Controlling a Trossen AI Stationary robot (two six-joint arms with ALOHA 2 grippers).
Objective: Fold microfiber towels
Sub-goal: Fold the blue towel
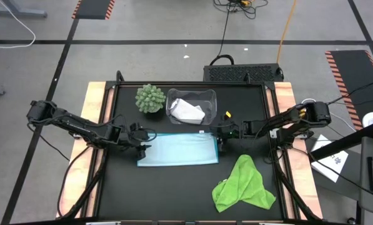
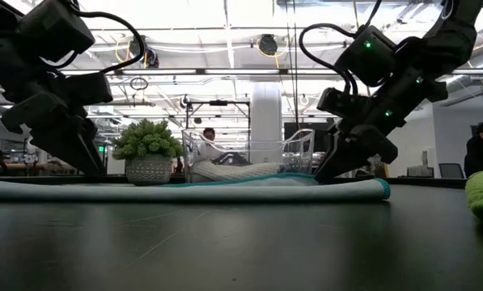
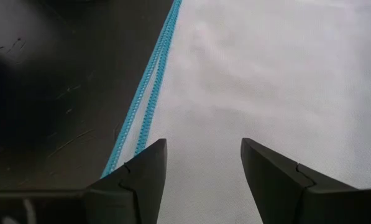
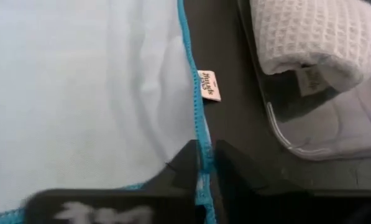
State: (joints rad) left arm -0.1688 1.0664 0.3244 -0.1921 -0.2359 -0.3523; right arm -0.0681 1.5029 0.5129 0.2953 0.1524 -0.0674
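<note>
The light blue towel (image 1: 177,149) lies flat on the black table, folded, with two blue hems (image 3: 149,81) running side by side. Its white tag (image 4: 209,85) sticks out of the far edge. My right gripper (image 4: 208,163) is shut on the towel's far right corner. My left gripper (image 3: 204,168) stands open over the towel's left end (image 1: 144,150); whether it touches the cloth I cannot tell. The white towel (image 1: 189,110) sits folded in the clear bin (image 1: 206,95). The lime green towel (image 1: 243,184) lies crumpled at the near right. My right gripper pinches the light blue towel's blue hem (image 4: 201,134) between its two fingers, at the far right corner, close to the white tag. The fingers come slanting down from the table's right side. The towel lies flat on the table.
A round green spiky plant (image 1: 150,98) in a pot stands at the far left, beside the clear bin. The bin's wall (image 4: 278,124) is close to my right gripper on the far side. Bare black table (image 1: 167,194) lies in front of the blue towel.
</note>
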